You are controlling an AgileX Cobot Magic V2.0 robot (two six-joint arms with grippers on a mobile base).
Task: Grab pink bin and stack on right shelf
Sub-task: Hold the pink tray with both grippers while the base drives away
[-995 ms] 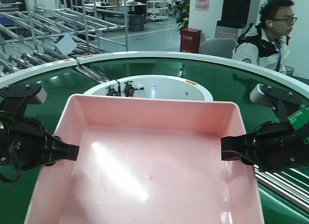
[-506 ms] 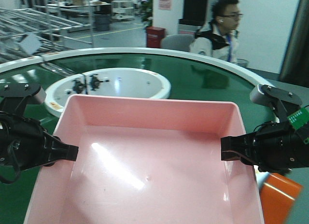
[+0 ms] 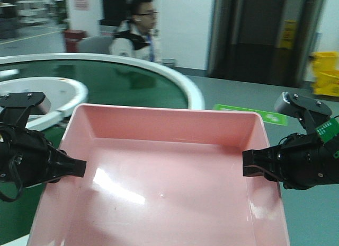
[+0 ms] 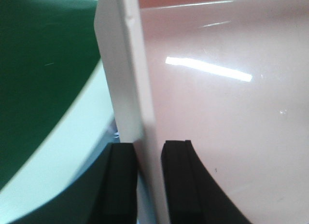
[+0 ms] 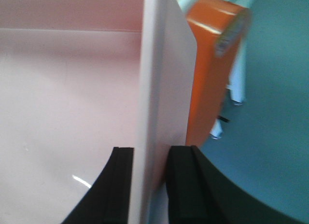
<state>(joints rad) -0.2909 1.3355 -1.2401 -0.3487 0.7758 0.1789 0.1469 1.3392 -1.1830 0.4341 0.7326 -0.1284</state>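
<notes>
The pink bin (image 3: 164, 172) is sitting between the two arms in the front view, filling the lower centre. Its near end is running out of frame at the bottom, and whatever lies beneath it is hidden. The left tool (image 4: 148, 183) is pinching the bin's left wall: in the left wrist view, one black finger is pressing the outer face and the other the inner face, with the jaws narrow. The right tool (image 5: 150, 185) is gripping the right wall in the same manner, one finger on each face. Beside that wall an orange object (image 5: 212, 64) is showing, too blurred to identify. Behind the bin, the curved green conveyor belt (image 3: 132, 81) is lying to the left, and a seated person (image 3: 139, 34) is appearing beyond it, out of focus
</notes>
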